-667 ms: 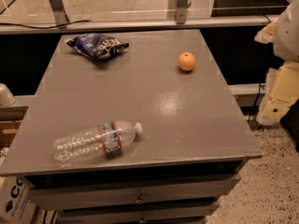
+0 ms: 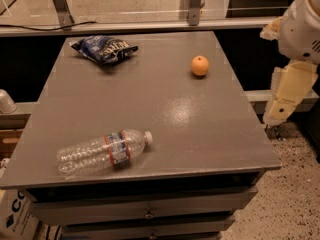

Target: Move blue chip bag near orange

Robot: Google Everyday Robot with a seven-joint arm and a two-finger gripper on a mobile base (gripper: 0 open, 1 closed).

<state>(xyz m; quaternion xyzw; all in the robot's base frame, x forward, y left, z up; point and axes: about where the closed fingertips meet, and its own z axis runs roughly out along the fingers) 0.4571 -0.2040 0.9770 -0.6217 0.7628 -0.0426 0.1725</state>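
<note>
The blue chip bag (image 2: 104,49) lies crumpled at the far left of the grey table top (image 2: 165,109). The orange (image 2: 200,65) sits at the far right of the table, well apart from the bag. My gripper (image 2: 276,115) hangs on the white and cream arm beyond the table's right edge, off the table, to the right of the orange and a little nearer the camera. It holds nothing that I can see.
A clear plastic water bottle (image 2: 102,152) lies on its side near the table's front left. Drawers (image 2: 150,211) sit under the top. A rail with metal posts (image 2: 192,6) runs behind the table. Speckled floor lies to the right.
The arm at the right edge has shifted slightly up and left. The bag, orange and bottle have not moved.
</note>
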